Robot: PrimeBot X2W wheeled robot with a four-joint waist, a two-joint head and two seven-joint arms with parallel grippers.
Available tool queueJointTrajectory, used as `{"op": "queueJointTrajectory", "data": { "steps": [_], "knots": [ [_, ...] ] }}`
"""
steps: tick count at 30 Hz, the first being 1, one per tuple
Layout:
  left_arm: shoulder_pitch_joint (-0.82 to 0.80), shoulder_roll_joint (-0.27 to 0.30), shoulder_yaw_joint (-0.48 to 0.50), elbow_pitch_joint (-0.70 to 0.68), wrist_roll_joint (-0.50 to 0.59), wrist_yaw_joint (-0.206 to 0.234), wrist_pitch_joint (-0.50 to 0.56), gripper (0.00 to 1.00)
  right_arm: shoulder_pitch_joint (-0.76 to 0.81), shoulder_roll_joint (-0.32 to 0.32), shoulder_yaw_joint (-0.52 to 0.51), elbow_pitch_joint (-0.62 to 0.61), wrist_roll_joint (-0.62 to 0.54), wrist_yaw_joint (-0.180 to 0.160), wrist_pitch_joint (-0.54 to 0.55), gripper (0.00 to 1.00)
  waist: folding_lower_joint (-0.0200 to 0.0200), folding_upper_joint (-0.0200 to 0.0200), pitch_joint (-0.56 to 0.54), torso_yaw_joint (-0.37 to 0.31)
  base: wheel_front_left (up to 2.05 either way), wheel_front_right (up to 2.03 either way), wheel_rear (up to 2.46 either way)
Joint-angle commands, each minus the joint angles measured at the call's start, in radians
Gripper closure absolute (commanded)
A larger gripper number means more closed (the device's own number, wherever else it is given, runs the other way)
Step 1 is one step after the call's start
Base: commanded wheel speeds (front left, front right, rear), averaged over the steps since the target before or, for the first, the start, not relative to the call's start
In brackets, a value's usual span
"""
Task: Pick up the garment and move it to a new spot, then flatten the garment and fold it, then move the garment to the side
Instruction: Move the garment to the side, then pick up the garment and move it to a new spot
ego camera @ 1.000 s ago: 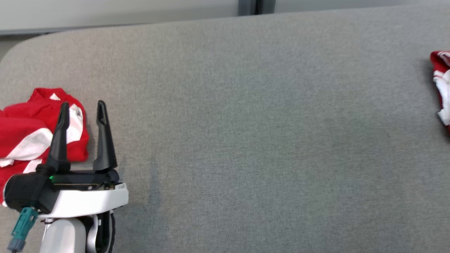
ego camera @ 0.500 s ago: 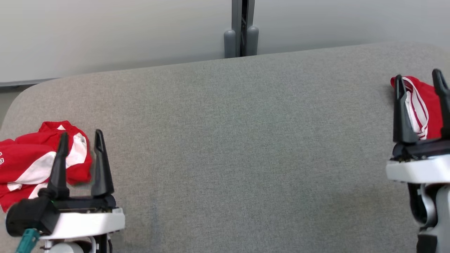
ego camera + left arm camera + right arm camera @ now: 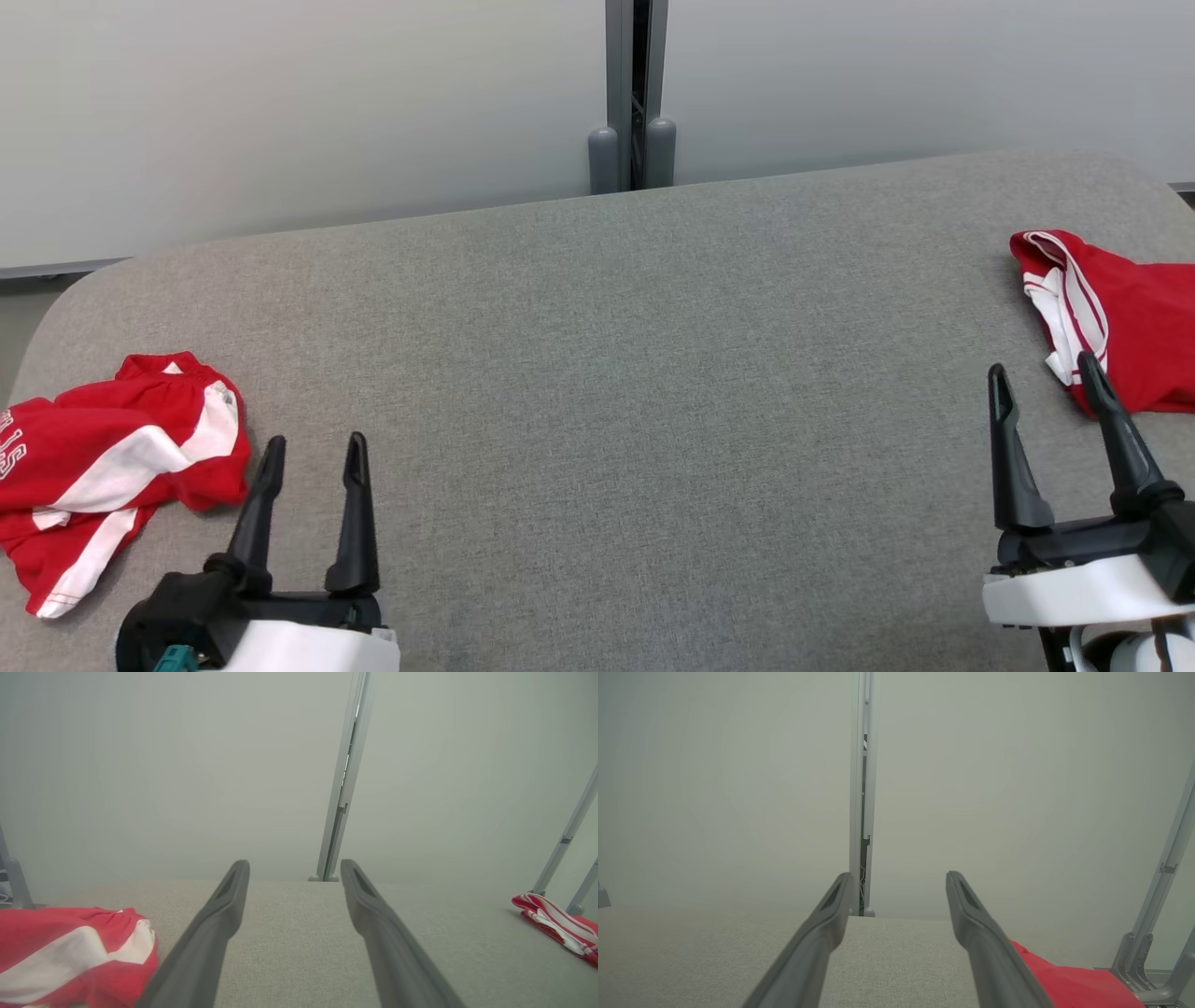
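A crumpled red and white garment (image 3: pixel 103 457) lies at the left end of the grey padded table (image 3: pixel 607 373); it also appears low left in the left wrist view (image 3: pixel 70 952). My left gripper (image 3: pixel 316 439) is open and empty, just right of that garment and nearer me, not touching it. A second red garment with white stripes (image 3: pixel 1130 317) lies neatly at the far right edge. My right gripper (image 3: pixel 1041 364) is open and empty, its right fingertip (image 3: pixel 1088 369) overlapping that garment's near left corner. The jaws stand wide in both wrist views (image 3: pixel 294 863) (image 3: pixel 899 874).
A pale wall stands behind the table, with a grey vertical post (image 3: pixel 635 93) at its middle. Grey frame legs (image 3: pixel 1157 905) stand beyond the right end. The table's rounded back left corner (image 3: pixel 56 299) is near the crumpled garment.
The head camera has tilted up, so more wall shows. The right gripper has come into view. The left gripper, earlier overlapping the left garment, now sits clear of it.
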Motion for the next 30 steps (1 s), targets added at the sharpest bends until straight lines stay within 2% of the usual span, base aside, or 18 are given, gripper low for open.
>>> {"op": "queueJointTrajectory", "data": {
  "steps": [1,18,26,30],
  "knots": [
    [0.009,0.003,-0.004,0.003,-0.007,0.004,0.001,0.0,0.014,0.001,0.001,-0.002,0.001,0.0,-0.001,0.0,0.0,0.0,-0.003,0.0,0.0,0.0,0.0],
    [0.006,0.003,-0.013,0.004,0.002,0.021,0.0,0.0,0.022,0.001,0.003,0.01,0.012,0.0,-0.001,0.0,0.0,0.0,-0.007,-0.003,0.0,0.0,0.0],
    [0.001,0.003,-0.013,-0.001,0.006,0.015,0.0,0.0,0.019,0.001,-0.007,0.015,0.016,0.0,-0.001,0.0,0.0,0.0,-0.003,-0.003,0.0,0.0,0.0],
    [-0.016,0.003,-0.027,-0.004,0.015,0.009,0.0,0.0,0.018,0.001,-0.012,0.008,0.027,0.0,-0.001,0.0,0.0,0.0,0.012,0.02,0.0,0.0,0.0]
  ]
}}
